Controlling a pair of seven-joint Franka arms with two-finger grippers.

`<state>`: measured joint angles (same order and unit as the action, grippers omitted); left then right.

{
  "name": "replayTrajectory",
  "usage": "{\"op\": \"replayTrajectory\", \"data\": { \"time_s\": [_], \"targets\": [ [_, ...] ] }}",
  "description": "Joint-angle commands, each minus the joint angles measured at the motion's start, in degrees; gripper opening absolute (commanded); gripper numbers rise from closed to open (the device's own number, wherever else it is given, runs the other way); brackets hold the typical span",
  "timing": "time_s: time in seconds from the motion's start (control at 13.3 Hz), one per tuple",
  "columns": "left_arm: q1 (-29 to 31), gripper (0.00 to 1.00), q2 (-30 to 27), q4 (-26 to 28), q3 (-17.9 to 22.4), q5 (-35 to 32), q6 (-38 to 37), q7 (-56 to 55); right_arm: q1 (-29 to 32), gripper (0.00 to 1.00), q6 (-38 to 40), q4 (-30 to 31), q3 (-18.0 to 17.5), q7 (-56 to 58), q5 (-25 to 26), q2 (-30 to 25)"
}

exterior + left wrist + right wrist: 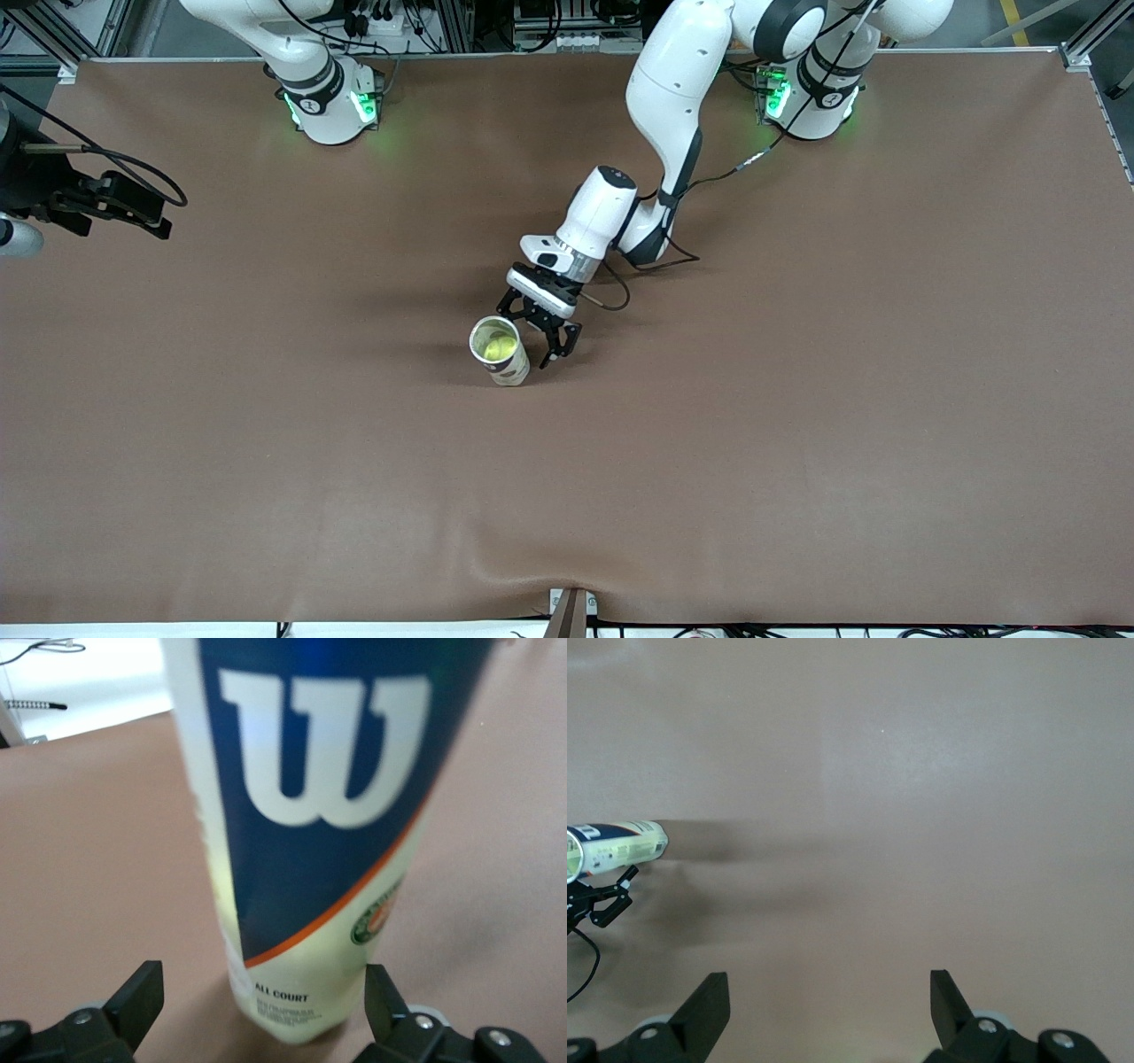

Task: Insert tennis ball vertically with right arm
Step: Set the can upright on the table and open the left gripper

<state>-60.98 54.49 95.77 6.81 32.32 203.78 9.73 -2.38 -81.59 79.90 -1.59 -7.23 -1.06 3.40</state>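
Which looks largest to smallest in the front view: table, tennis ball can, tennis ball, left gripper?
1. Table.
2. Left gripper and tennis ball can: alike, unranked; the open gripper stands beside the can.
3. Tennis ball, inside the can.

One tube stands upright near the middle of the brown tabletop, its open mouth facing up with nothing above it, so the way straight down into it is free. A yellow-green ball already lies inside. The left tool is low beside the tube, toward the left arm's end, jaws spread and not touching it; with its arm, it blocks any approach from that flank. The right tool, jaws spread, hangs over bare tabletop toward the right arm's end, well apart from the tube.
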Motion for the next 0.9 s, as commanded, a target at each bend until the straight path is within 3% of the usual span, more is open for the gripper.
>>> {"op": "replayTrajectory", "data": {
  "time_s": [0.0, 0.45, 0.68, 0.83],
  "targets": [
    [-1.0, 1.0, -7.3, 9.8, -1.4, 3.6, -0.4, 0.4, 0.8, 1.0, 0.3, -1.9, -1.3, 0.3, 0.3, 0.8],
    [-2.2, 1.0, -13.0, 19.1, -2.5, 8.2, -1.3, 0.4, 2.7, 1.0, 0.4, -1.9, -1.1, 0.6, 0.2, 1.6],
    [-1.9, 1.0, -18.4, 19.8, -2.2, 13.6, -12.2, 0.4, 2.1, 1.0, 0.4, -1.9, -1.0, 0.5, 0.3, 1.5],
    [0.8, 1.0, -21.3, 19.5, -1.6, 13.6, -19.5, 0.5, 3.3, 1.0, 0.4, -1.9, -1.2, 0.6, -0.1, 1.5]
  ]
}}
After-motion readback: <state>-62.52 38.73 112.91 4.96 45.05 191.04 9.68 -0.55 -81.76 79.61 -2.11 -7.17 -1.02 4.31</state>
